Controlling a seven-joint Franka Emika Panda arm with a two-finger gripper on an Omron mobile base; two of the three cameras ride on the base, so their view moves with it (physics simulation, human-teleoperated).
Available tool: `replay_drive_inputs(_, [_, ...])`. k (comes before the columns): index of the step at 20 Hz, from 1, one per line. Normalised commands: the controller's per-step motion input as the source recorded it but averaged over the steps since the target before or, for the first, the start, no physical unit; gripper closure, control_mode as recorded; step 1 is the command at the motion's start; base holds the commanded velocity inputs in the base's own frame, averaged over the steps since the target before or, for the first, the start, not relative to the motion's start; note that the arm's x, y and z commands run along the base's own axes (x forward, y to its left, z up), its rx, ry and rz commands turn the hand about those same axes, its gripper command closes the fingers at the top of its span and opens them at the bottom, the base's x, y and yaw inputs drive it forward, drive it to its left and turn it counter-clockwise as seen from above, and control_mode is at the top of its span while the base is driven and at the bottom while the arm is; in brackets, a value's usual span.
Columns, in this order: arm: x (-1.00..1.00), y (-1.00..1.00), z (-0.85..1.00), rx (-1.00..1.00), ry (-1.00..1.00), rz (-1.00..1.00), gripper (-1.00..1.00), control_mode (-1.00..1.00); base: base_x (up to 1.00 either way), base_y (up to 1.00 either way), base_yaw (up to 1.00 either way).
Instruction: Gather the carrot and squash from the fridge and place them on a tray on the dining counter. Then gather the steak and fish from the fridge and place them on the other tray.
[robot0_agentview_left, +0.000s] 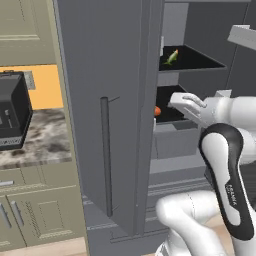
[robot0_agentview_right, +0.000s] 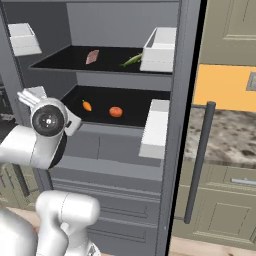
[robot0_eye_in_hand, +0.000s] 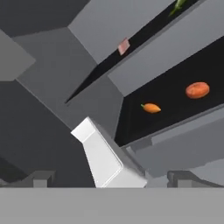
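Note:
The fridge stands open. On its lower shelf lies the small orange carrot (robot0_agentview_right: 87, 105) (robot0_eye_in_hand: 151, 107), with a round orange-red item (robot0_agentview_right: 115, 111) (robot0_eye_in_hand: 197, 89) (robot0_agentview_left: 157, 111) to its right. The upper shelf holds a pinkish steak (robot0_agentview_right: 92, 56) (robot0_eye_in_hand: 124, 45) and a long green-yellow fish (robot0_agentview_right: 132, 60) (robot0_agentview_left: 171, 56) (robot0_eye_in_hand: 178, 4). My gripper (robot0_agentview_left: 173, 103) (robot0_eye_in_hand: 113, 179) hangs open and empty in front of the lower shelf, short of the carrot. The trays and dining counter are out of view.
White door bins (robot0_agentview_right: 159, 50) (robot0_agentview_right: 155, 127) hang on the right fridge door, and another bin (robot0_eye_in_hand: 103, 157) sits close below the hand. The left fridge door (robot0_agentview_left: 107, 115) stands wide open. A black appliance (robot0_agentview_left: 12, 110) rests on the marble counter at left.

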Motion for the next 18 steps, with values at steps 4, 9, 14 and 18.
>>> replay_drive_inputs(4, [0.72,0.13,0.0,0.11,0.06,0.03,-1.0,-1.0,0.0,0.0,0.0])
replay_drive_inputs(9, [0.55,0.19,0.0,0.1,0.09,0.13,-1.0,-1.0,0.0,0.0,0.0])
replay_drive_inputs(14, [0.46,0.31,0.0,0.06,0.04,0.17,-1.0,-1.0,0.0,0.0,0.0])
replay_drive_inputs(18, [0.5,0.37,0.0,0.06,0.05,0.15,-1.0,-1.0,0.0,0.0,0.0])
